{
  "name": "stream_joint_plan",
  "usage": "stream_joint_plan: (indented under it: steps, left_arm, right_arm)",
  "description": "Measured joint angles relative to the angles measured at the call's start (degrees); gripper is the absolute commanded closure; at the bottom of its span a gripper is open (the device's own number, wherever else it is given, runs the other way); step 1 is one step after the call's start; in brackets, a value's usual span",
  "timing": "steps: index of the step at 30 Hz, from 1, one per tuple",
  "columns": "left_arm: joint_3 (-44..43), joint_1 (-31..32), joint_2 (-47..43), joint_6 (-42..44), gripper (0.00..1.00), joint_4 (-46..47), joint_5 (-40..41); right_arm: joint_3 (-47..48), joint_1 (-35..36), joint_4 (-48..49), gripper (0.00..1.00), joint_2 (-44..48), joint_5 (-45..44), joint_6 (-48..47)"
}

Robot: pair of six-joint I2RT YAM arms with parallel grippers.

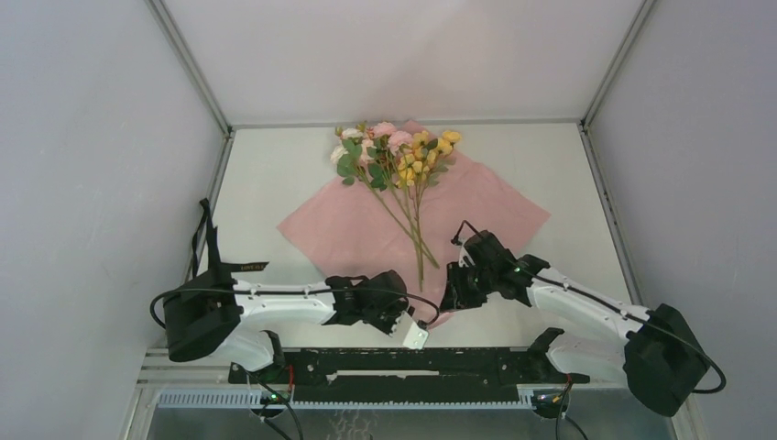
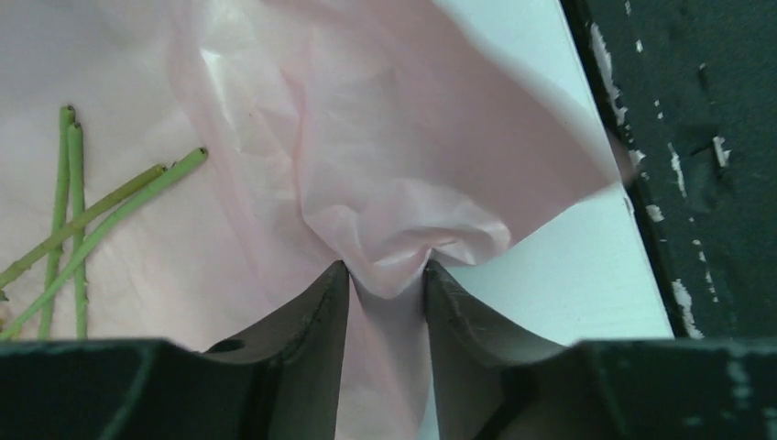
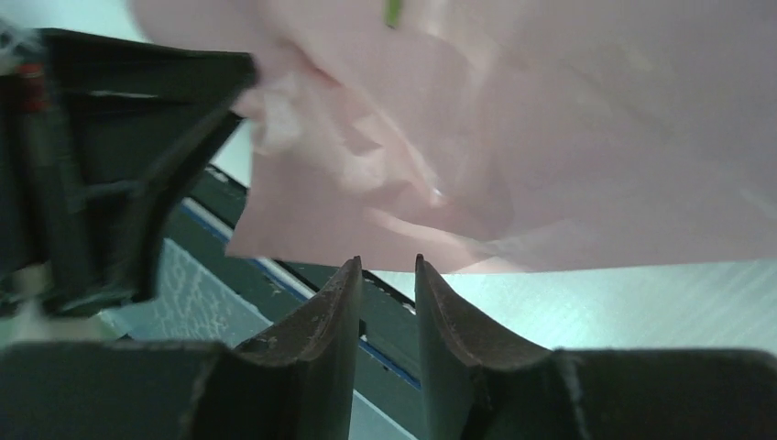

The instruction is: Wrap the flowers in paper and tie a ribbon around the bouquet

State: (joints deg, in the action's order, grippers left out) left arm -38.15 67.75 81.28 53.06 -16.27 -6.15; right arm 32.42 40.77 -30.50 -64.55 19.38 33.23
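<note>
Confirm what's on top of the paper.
The flowers lie on the paper, blooms at its far corner, stalks pointing to its near corner, which bunches between the fingers of the left end effector. Anything beneath the sheet is covered.

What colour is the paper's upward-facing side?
Pale pink paper, clearest in the top external view.

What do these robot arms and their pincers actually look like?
The left arm and right arm are white tubes between bulky black joints, with thin black cables looping off them. The left pincer and right pincer each have two dark, curved, tapering fingers.
</note>
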Motion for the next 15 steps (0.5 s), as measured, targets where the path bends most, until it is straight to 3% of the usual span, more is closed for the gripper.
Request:
stream_joint_plan:
  steps: [4, 10, 15]
  left_arm:
    - [0.7, 0.0, 0.2, -0.2, 0.99, 1.0, 1.7]
    - [1.0, -1.7, 0.3, -1.2, 1.0, 0.7, 1.8]
    - [0.0, -8.3, -0.9, -3.6, 1.0, -3.4, -6.2]
  right_arm:
    - [-0.1, -1.1, 4.7, 0.62, 4.7, 3.9, -5.4]
    - [-1.8, 1.1, 14.5, 0.6, 17.1, 6.9, -21.8]
    - [-8.2, 6.3, 20.1, 0.54, 27.2, 8.1, -40.3]
